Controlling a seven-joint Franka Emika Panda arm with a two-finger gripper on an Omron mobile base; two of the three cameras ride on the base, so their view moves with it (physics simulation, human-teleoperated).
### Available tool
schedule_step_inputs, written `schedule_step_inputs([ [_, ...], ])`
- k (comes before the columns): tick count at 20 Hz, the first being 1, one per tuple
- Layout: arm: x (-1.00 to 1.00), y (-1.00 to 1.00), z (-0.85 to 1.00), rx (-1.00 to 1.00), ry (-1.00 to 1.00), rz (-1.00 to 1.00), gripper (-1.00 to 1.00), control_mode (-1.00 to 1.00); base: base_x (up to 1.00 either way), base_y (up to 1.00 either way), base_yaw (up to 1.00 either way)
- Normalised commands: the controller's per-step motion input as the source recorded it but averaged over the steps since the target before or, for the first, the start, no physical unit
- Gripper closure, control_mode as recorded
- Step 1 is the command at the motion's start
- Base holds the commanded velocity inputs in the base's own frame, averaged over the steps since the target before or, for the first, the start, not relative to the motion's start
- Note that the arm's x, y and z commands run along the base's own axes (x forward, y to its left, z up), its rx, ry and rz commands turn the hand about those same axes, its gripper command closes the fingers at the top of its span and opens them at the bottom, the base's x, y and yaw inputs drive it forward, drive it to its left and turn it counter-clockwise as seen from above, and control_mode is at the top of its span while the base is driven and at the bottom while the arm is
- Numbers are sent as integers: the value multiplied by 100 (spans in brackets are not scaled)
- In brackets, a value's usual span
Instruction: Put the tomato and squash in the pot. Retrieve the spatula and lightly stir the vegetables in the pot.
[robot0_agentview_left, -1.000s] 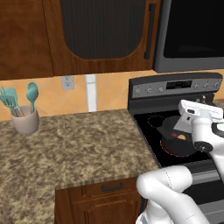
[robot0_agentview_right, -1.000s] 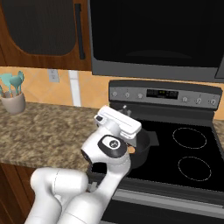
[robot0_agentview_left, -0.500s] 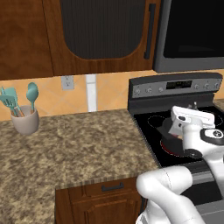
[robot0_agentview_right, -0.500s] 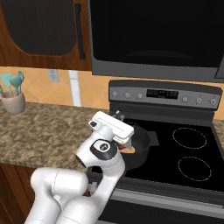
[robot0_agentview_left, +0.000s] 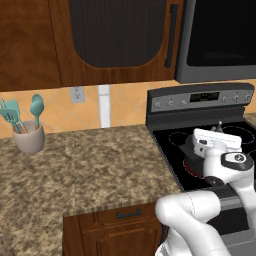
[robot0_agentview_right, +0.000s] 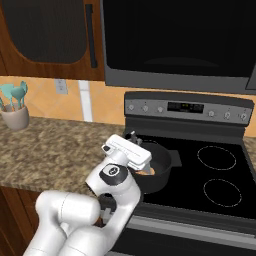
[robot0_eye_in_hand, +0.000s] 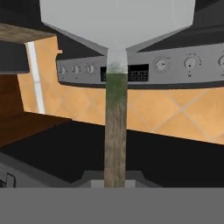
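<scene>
My gripper (robot0_eye_in_hand: 115, 178) is shut on the spatula (robot0_eye_in_hand: 116, 127). Its thin dark handle runs up the hand view to the pale grey blade at the top. The white hand (robot0_agentview_right: 127, 151) hovers over the near left rim of the dark grey pot (robot0_agentview_right: 159, 169), which sits on the stove's front left burner. In the left base view the hand (robot0_agentview_left: 216, 143) covers most of the pot (robot0_agentview_left: 192, 151). A tan-orange piece, the squash (robot0_agentview_right: 146, 171), shows inside the pot just past the hand. The tomato is hidden behind the hand.
The black stovetop (robot0_agentview_right: 220, 175) has two ringed burners to the right of the pot and a control panel (robot0_agentview_right: 187, 107) behind. A granite counter (robot0_agentview_left: 85, 165) stretches left, with a cup of teal utensils (robot0_agentview_left: 27, 131) at its far end. Dark cabinets and a microwave hang overhead.
The hand with the spatula has drifted a little left and down, closer over the pot, and the wrist has turned. The pot and the counter things have stayed put.
</scene>
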Motion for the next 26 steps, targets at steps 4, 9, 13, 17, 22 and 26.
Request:
schedule_step_inputs([
  [4,3,0,-52,-7,7,-5,100,-100,0,0,0],
  [9,4,0,-71,-11,8,-5,100,-100,0,0,0],
  [13,0,1,-17,-3,0,-1,100,-100,0,0,0],
  [17,20,1,-11,-6,3,0,100,-100,0,0,0],
  [22,64,0,-19,-12,-1,0,100,-100,0,0,0],
  [26,63,-3,-25,-12,-8,0,100,-100,0,0,0],
])
